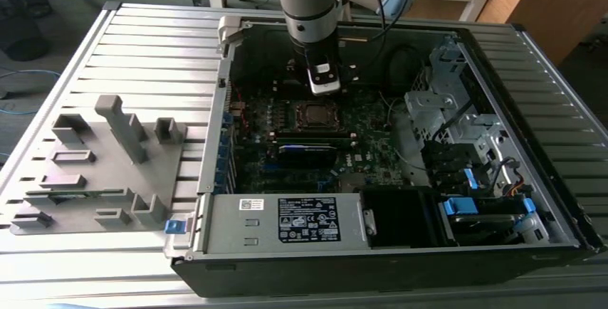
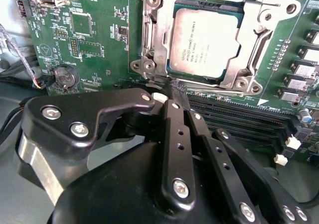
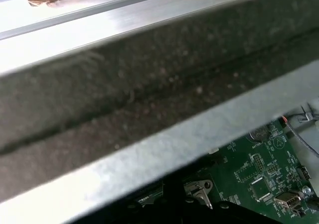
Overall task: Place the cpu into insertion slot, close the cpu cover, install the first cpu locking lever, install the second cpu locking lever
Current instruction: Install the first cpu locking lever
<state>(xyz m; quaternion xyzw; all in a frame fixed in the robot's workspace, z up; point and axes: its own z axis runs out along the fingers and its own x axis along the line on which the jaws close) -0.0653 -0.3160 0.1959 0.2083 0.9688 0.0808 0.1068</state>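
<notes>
Cpu (image 2: 205, 41) flat silvery square, seated in metal-rimmed insertion slot (image 2: 149, 45) | black pincer (image 2: 174, 92) clenched, empty, beside slot

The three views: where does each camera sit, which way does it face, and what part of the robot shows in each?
Exterior view: off the arm, high, looking down into the open computer case; the arm and gripper hang above the insertion slot.
Second wrist view: on the arm, looking past the gripper at the cpu seated under the cpu cover.
First wrist view: on the arm, facing the case wall and green motherboard.
Shared: both wrist views show the motherboard.
</notes>
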